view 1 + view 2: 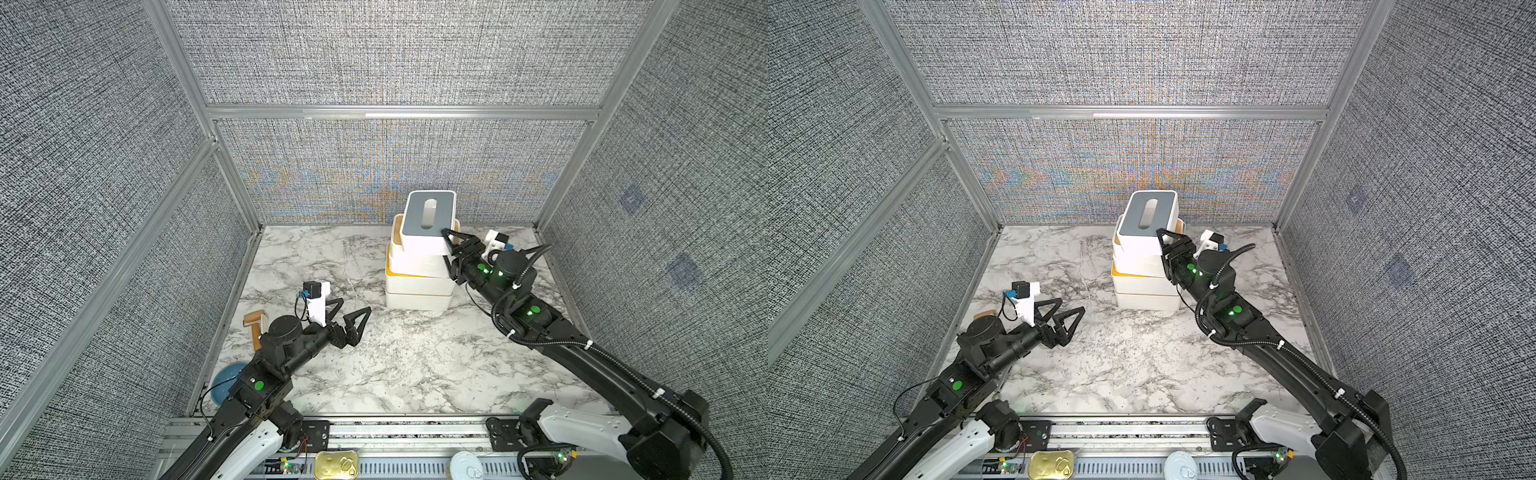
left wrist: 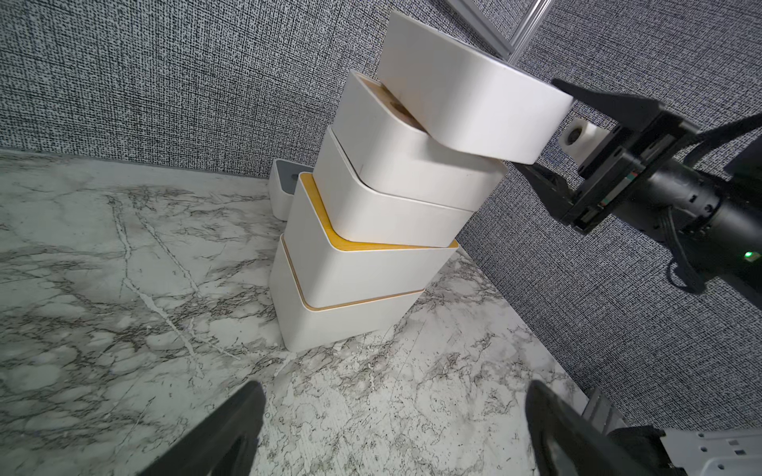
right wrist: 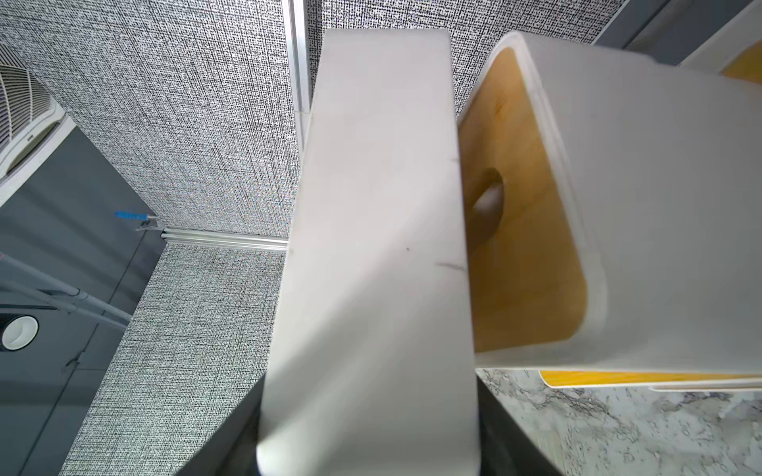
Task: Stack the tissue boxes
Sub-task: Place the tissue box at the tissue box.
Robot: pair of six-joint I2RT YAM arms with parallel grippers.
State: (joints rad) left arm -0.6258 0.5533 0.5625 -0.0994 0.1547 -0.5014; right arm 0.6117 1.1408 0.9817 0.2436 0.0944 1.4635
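Observation:
Several tissue boxes stand in a crooked stack (image 1: 417,286) (image 1: 1144,291) (image 2: 363,280) at the back of the marble table, right of the middle. The stack's top box has a bamboo lid (image 3: 519,230). My right gripper (image 1: 448,247) (image 1: 1163,249) (image 3: 371,432) is shut on a grey-lidded tissue box (image 1: 428,220) (image 1: 1148,218) (image 2: 466,94). It holds that box tilted over the stack's top, with one edge at the bamboo lid. Another grey-lidded box (image 2: 283,185) sits on the table behind the stack. My left gripper (image 1: 353,318) (image 1: 1069,313) (image 2: 391,424) is open and empty, high over the table, left of the stack.
A wooden-handled roller (image 1: 254,328) and a blue bowl (image 1: 226,382) lie along the left wall beside my left arm. Two tins (image 1: 336,464) (image 1: 467,467) rest on the front rail. Fabric walls close the back and both sides, and the stack stands near the back wall.

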